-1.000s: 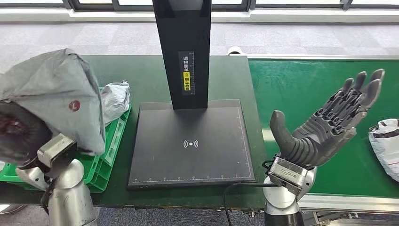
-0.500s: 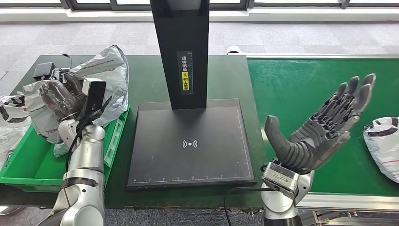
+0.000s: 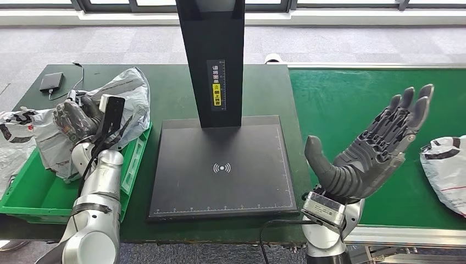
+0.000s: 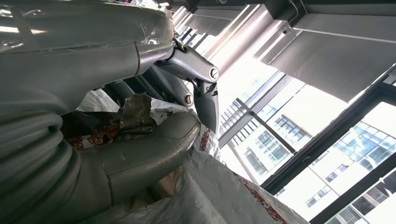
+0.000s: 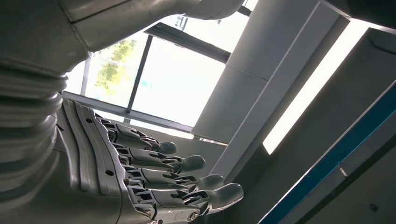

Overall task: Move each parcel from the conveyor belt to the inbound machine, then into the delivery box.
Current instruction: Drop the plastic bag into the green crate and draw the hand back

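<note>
The left hand (image 3: 74, 118) is gripping a grey parcel (image 3: 123, 99) directly above the green delivery box (image 3: 33, 190) at far left, while the right hand (image 3: 373, 154), spread and empty, is palm up, with a second parcel (image 3: 445, 170) lying just right of it on the conveyor belt (image 3: 340, 99).

Parcel (image 3: 123, 96): crinkled grey plastic film, slight sheen. Box (image 3: 33, 190): green moulded plastic, smooth. Scanner plate (image 3: 222, 165): matt black, smooth. Belt (image 3: 351, 104): green, matt, fine texture. Table (image 3: 170, 93): dark green, matt. Arms (image 3: 96, 220): brushed silver metal. Right hand (image 3: 365, 151): dark grey ribbed plastic.
</note>
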### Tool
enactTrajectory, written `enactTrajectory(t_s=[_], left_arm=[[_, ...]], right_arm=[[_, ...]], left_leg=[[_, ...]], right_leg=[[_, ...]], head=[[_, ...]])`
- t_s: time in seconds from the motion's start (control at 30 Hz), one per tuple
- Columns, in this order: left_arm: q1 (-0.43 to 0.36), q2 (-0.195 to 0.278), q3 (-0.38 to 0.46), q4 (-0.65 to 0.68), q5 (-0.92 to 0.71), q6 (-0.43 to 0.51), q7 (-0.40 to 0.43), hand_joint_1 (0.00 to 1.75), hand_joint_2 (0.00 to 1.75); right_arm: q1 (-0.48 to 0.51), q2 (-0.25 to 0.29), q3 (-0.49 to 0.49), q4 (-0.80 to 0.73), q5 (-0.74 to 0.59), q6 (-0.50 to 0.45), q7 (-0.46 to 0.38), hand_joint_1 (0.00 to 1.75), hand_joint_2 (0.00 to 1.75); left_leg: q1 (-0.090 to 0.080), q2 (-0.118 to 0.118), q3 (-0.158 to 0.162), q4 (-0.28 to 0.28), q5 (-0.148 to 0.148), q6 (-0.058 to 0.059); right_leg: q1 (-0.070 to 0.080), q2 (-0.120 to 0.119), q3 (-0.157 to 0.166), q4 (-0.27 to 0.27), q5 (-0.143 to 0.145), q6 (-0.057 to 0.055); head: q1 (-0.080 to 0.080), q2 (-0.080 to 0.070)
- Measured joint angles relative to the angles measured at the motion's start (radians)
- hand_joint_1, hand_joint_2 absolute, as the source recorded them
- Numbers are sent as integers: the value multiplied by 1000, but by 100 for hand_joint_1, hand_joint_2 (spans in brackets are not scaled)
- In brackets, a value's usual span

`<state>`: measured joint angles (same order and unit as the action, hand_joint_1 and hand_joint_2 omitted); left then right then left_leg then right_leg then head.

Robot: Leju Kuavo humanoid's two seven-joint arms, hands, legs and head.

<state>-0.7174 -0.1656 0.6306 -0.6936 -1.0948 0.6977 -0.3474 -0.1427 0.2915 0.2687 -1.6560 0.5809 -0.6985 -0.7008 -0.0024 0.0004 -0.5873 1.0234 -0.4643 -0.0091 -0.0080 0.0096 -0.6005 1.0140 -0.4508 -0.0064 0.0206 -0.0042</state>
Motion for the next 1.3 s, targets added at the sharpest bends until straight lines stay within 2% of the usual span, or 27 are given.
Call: enactTrajectory(t_s=[0.03, 0.1, 0.17, 0.23, 0.37, 0.43, 0.67, 1.07, 1.2, 1.3], left_arm=[[-1, 0, 4, 2, -14, 0, 14, 87, 175], [-6, 1, 24, 5, -75, 0, 64, 0, 87], [-15, 0, 68, -8, -126, 0, 76, 0, 0], [-25, -4, 131, -39, -111, 2, -4, 0, 0], [-59, -29, 287, -101, 16, 3, -272, 0, 0], [-70, -44, 341, -127, 65, 3, -336, 0, 0], [-80, -79, 398, -177, 98, 3, -352, 0, 0], [-90, -96, 433, -200, 104, 3, -352, 0, 0], [-90, -104, 427, -221, 171, 3, -352, 0, 0], [-52, -115, 370, -284, 370, 3, -352, 0, 0]], right_arm=[[0, 0, 1, 0, 0, 0, 0, 0, 175], [0, 0, 1, 0, 1, 0, 0, 0, 175], [0, 0, 1, 0, 0, 0, 0, 0, 175], [0, 0, 1, 0, -2, 0, 0, 0, 175], [0, 0, 0, 2, -5, 0, 0, 0, 175], [0, 0, -3, 3, -7, 0, 0, 0, 175], [0, 0, -8, 6, -13, 0, 0, 0, 175], [1, 0, -15, 7, -17, 0, 0, 0, 175], [0, 0, -17, 23, -42, 0, 1, 0, 0], [-2, 0, -21, 58, -56, 0, 2, 0, 0]], left_leg=[[0, 0, 0, 0, 0, 0], [0, 0, 0, 0, 0, 0], [0, 1, 0, 0, 0, 0], [0, 2, 0, 0, 0, 0], [0, 2, 0, 0, 0, 0], [0, 2, 0, 0, 0, 0], [0, 2, 0, 0, 0, 0], [0, 2, 0, 0, 0, 0], [0, 2, 0, 0, 0, 0], [0, 3, 1, 0, 0, 0]], right_leg=[[0, 0, 0, 0, 0, 0], [0, 0, 0, 0, 0, 0], [0, 1, 0, 0, 0, 0], [0, 2, -1, 0, 0, 0], [0, 3, -1, 0, 0, 0], [0, 3, -1, 0, 0, 0], [0, 2, 0, 0, 0, 0], [0, 2, -1, 0, 0, 0], [0, 2, 0, 0, 0, 0], [0, 4, 0, 0, 0, 0]], head=[[0, 0], [0, 0], [0, 0], [0, 0], [0, 0], [0, 0], [0, 0], [0, 0], [0, 0], [0, 0]])
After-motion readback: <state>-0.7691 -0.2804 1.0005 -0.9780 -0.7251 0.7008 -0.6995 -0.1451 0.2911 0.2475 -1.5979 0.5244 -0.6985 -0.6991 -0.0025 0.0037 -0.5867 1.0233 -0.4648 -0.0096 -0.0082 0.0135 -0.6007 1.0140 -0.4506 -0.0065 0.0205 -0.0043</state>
